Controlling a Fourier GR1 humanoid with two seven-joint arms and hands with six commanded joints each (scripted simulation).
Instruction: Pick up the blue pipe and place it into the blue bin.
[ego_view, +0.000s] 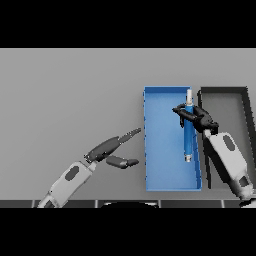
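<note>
The right hand (196, 117), fingers curled around the blue pipe (188, 131), holds it lengthwise over the right side of the blue bin (159, 150); only the release appears left. The left hand (112, 148) idles beside the bin, fingers relaxed.

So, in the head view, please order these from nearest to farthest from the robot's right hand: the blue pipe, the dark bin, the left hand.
1. Blue pipe: inside the right hand, whose fingers curl round its upper part, over the blue bin.
2. Dark bin: just right of the hand, beside the blue bin.
3. Left hand: far left, open over the table.
</note>
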